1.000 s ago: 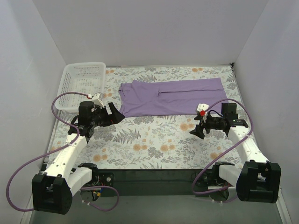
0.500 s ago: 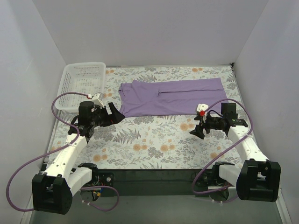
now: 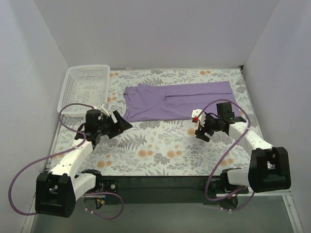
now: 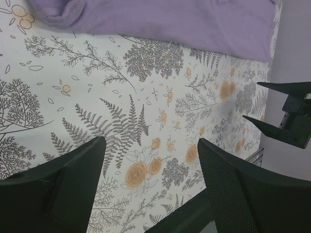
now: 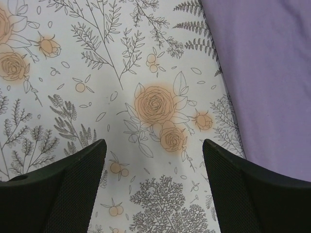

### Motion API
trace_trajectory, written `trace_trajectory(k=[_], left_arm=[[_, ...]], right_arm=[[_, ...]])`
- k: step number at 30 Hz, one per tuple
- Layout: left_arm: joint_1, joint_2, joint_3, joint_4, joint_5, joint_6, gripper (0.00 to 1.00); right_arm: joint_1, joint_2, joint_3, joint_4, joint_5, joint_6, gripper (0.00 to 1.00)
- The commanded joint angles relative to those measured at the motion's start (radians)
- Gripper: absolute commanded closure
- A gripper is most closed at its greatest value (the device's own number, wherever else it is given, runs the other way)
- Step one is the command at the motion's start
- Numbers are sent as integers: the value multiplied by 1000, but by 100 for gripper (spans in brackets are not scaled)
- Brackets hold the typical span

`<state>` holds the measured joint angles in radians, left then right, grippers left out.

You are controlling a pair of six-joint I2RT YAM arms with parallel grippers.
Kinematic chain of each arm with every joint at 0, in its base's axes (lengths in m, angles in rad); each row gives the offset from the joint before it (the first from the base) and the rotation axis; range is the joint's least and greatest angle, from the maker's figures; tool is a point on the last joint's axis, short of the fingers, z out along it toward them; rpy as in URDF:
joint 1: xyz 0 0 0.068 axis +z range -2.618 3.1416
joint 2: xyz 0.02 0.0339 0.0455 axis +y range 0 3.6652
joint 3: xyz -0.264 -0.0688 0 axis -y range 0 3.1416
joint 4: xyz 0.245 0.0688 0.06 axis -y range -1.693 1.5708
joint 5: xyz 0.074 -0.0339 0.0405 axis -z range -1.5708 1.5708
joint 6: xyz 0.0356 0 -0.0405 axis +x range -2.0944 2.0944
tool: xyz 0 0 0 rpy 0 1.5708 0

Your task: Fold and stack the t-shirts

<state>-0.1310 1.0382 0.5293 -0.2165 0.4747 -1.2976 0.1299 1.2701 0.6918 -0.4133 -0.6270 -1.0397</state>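
The flower-printed tablecloth (image 3: 160, 145) spreads under both grippers. The lavender t-shirt (image 3: 180, 99) lies flat on it, its near hem just ahead of the left gripper (image 3: 120, 125) and just beside the right gripper (image 3: 200, 133), touching neither. The white mesh basket (image 3: 85, 87) sits beyond the left gripper, to its left. Both grippers hang over the cloth, jaws spread wide, holding nothing.

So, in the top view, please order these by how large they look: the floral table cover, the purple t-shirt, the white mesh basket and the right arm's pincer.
1. floral-patterned table cover
2. lavender cotton t-shirt
3. white plastic mesh basket
4. right arm's black pincer, clearly the smallest
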Motion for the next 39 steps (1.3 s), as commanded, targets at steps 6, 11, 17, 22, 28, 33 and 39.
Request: trace_trajectory(k=[6, 11, 17, 22, 28, 33, 39], left_arm=[[-16, 10, -35, 65, -50, -107, 27], [-21, 14, -48, 75, -71, -114, 27], [-28, 20, -60, 95, -87, -134, 27], [-38, 22, -66, 105, -94, -144, 27], [-45, 28, -69, 108, -100, -146, 27], [-48, 28, -72, 111, -102, -146, 27], [-52, 29, -78, 117, -100, -144, 28]], right_arm=[[85, 44, 48, 110, 124, 56, 14], [86, 25, 25, 116, 139, 73, 14], [86, 8, 8, 125, 124, 79, 14], [85, 12, 3, 126, 119, 79, 14], [86, 8, -3, 126, 115, 81, 14], [85, 8, -8, 126, 113, 81, 14], [86, 8, -9, 128, 113, 83, 14]])
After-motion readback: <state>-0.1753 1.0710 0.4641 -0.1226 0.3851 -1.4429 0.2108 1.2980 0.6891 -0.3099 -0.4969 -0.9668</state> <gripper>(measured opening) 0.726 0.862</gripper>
